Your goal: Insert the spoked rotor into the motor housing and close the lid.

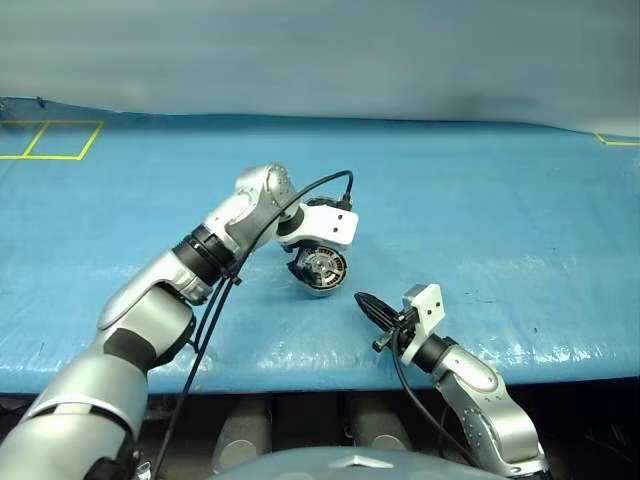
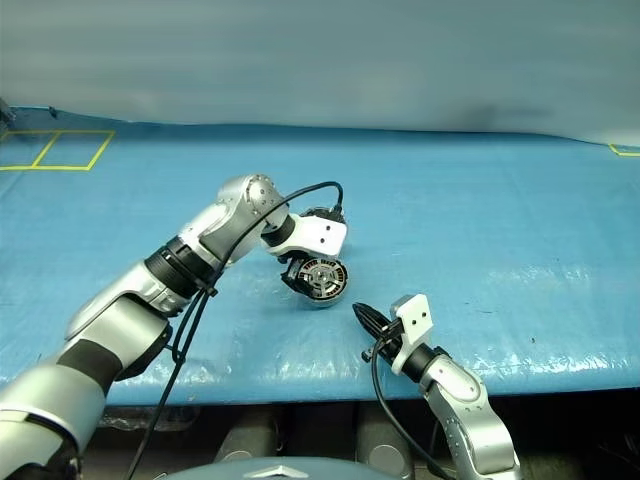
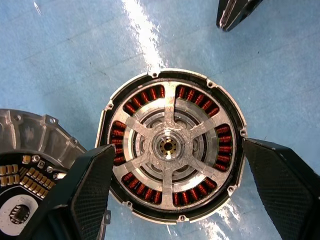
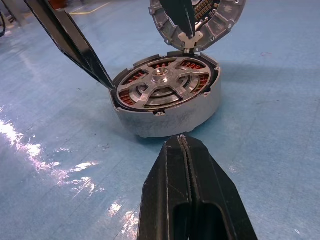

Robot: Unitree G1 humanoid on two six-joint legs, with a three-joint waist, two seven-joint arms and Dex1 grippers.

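The spoked rotor [image 3: 170,146] sits seated in the motor housing [image 4: 167,116], spokes and hub flush w/ the rim, copper windings showing through the gaps btwn spokes, so the insert step looks done. Housing rests flat on the blue table cover [image 1: 500,220], near the front edge, roughly centre btwn the two arms. The lid [image 4: 212,17] stands up off its hinge at the housing's far side from the right wrist cam, inner face w/ its components turned toward the rotor; open, so the closing step is what's left, I'd judge. Left gripper [image 3: 177,195] hangs directly over the housing, pointing steeply down, fingers spread wide, one each side of the rim and holding nothing. That straddle makes sense as a release pose after seating the rotor: jaws clear of the rim so a lift won't drag it back out. One left finger [image 3: 82,192] is close by the lid; whether it touches it I can't tell, the overlap hides the edge. Right gripper [image 4: 187,200] is pressed fully shut, empty, held low and about level, tips aimed at the housing's side wall but apart from it. Prob parked there to brace the housing or to tip the lid over; a shut tip makes a decent pusher.
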